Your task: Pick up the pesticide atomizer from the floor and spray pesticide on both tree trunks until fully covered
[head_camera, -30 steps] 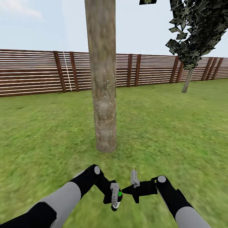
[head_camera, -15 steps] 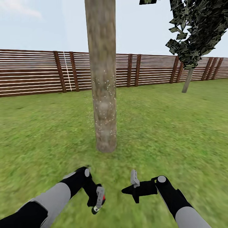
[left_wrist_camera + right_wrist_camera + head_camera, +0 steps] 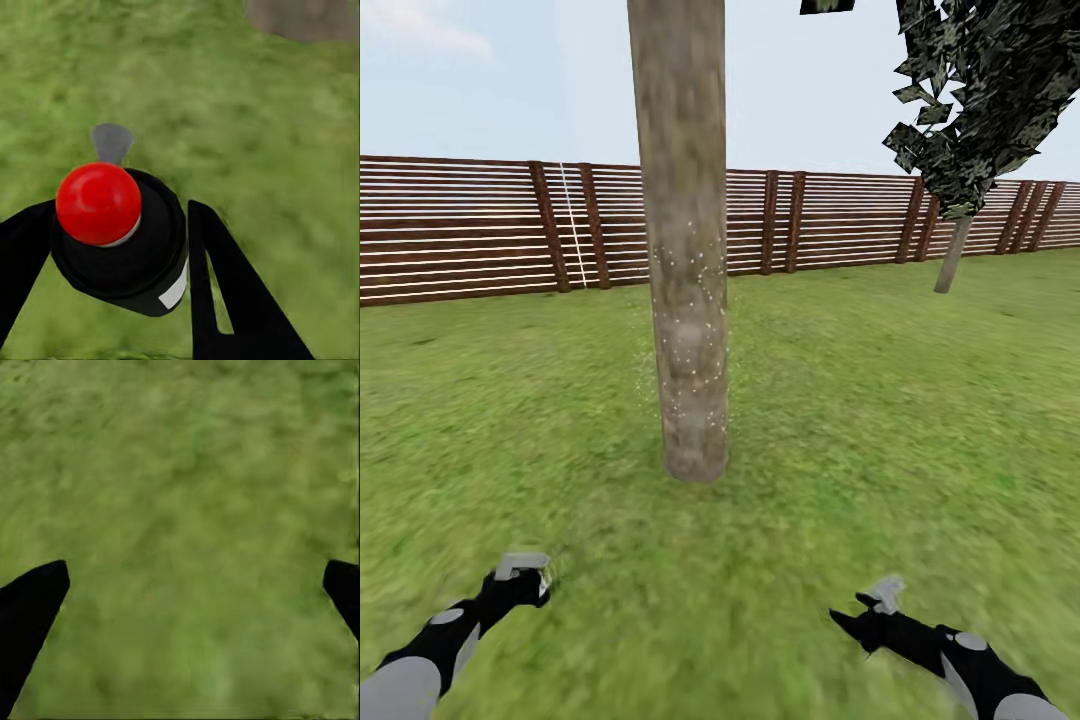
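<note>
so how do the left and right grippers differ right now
The left gripper is closed around the sprayer; the right gripper holds nothing, its fingers spread wide over grass. In the head view the left sits out toward the left edge, the right toward the right. Both hang low above the lawn.

A dark-leaved tree (image 3: 970, 110) stands near the slatted fence (image 3: 480, 230).

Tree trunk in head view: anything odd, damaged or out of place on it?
No damage visible. The tree trunk stands upright in the grass. Its lower half carries a scatter of fine white specks, thinning out sideways into the air beside it; they look like spray droplets, not bark. Higher up the bark shows none.
</note>
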